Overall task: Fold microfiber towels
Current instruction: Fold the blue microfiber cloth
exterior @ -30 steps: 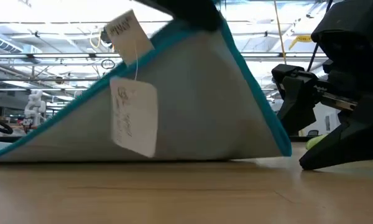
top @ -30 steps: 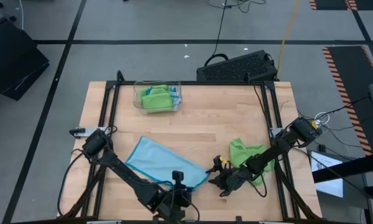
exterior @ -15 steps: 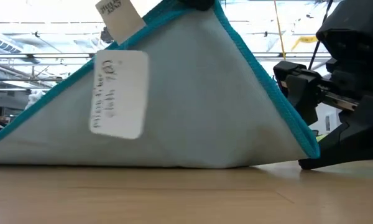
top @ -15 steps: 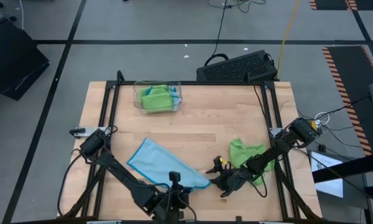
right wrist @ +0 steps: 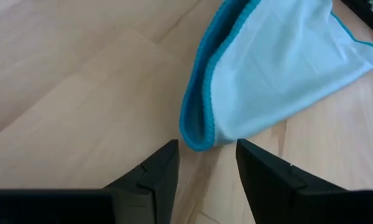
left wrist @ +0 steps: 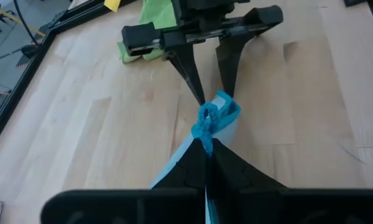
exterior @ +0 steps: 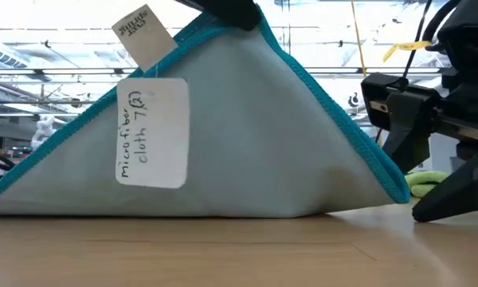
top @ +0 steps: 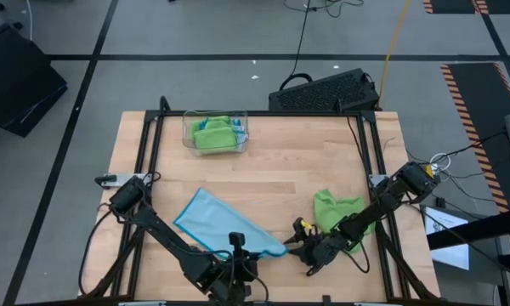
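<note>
Low view: blue towel (exterior: pixel 255 135) fills most of the frame; its raised corner and whatever holds it are cut off by the top edge. Small upper tag (exterior: pixel 143 33) print too small to read. Green towel (exterior: pixel 427 182) shows only as a sliver behind the right arm. High view: contents of the clear tray (top: pixel 215 132) are green and blue cloth, count unclear. Left wrist view: left gripper (left wrist: pixel 206 148) fingers hide only part of the pinched hem.

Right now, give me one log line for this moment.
left gripper: shut on blue towel corner, lifted | right gripper: open at its folded corner | green towel: on table, untouched
</note>
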